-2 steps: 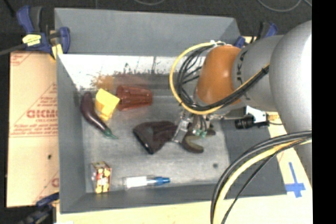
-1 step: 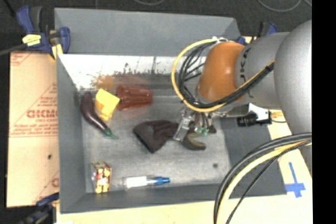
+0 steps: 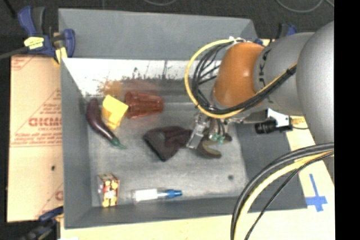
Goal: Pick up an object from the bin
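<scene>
My gripper (image 3: 206,139) is low in the bin's right-middle part, under the orange wrist cover. Its metal fingers straddle the right end of a dark brown crumpled piece (image 3: 166,140) and a small dark rounded thing (image 3: 211,149) that lies just below them. I cannot make out whether anything is gripped. To the left of the brown piece, a purple toy eggplant (image 3: 101,123) with a green stem lies slanting.
A yellow block (image 3: 114,110) and a translucent red ridged piece (image 3: 144,104) sit near the back wall. Along the front wall lie a clear pen-like tube with a blue tip (image 3: 156,194) and a small red-and-yellow patterned cube (image 3: 108,190).
</scene>
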Controlling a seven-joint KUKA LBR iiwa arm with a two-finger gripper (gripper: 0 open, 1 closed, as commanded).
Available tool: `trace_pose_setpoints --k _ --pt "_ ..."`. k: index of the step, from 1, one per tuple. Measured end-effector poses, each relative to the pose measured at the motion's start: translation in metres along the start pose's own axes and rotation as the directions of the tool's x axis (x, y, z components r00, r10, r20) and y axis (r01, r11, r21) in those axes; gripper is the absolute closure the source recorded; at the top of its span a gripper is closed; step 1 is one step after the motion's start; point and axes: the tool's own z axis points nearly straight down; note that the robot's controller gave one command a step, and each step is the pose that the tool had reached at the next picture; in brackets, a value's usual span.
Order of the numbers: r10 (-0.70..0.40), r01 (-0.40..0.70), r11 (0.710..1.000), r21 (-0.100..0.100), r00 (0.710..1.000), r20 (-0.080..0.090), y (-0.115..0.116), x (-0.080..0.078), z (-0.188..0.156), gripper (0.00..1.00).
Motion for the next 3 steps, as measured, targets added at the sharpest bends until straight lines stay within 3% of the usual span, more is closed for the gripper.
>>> trace_pose_setpoints --k 3 --pt "-0.003 0.003 1.0 0.001 1.0 -0.003 0.0 0.0 -0.042 1.0"
